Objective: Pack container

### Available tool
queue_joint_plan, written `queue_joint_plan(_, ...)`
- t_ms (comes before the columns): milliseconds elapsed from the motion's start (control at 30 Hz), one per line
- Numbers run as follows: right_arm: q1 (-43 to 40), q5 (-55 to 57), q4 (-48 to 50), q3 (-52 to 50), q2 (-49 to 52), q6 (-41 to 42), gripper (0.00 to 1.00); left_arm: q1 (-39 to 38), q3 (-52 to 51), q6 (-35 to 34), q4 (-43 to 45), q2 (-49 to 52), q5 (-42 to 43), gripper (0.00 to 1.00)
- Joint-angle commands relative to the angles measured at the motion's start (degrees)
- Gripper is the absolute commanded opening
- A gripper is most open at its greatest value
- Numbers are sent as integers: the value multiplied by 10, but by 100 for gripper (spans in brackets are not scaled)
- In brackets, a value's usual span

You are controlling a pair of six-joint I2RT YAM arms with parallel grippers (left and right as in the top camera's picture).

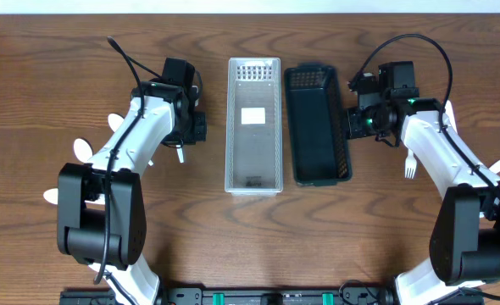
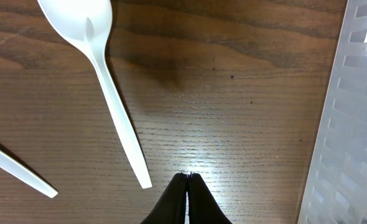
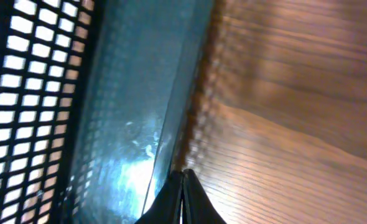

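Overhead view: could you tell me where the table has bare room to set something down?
Free: wood nearer the robot than the white perforated plastic basket and black mesh basket. Crowded: white plastic spoons left, white fork right.

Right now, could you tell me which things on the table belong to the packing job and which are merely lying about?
For the job:
white basket
dark basket
white spoon
second white utensil handle
white fork

Lying about:
nothing loose that I can tell
white patch inside the white basket: label or item, unclear
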Motion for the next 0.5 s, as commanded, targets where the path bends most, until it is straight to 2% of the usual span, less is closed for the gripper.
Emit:
queue_joint_plan(0, -4, -59, 2, 8, 2, -24, 4, 0, 8, -3, 0, 5, 5, 6)
queue_joint_plan(267, -3, -70, -1, 8, 2, -23, 5, 0, 8, -3, 1, 5, 4, 6)
queue_joint_plan(367, -3, -72, -4, 8, 2, -23, 11, 0, 8, -3, 1, 5, 4, 6)
queue_joint_plan(467, -3, -69, -5, 8, 2, -23, 12, 0, 8, -3, 1, 5, 4, 6)
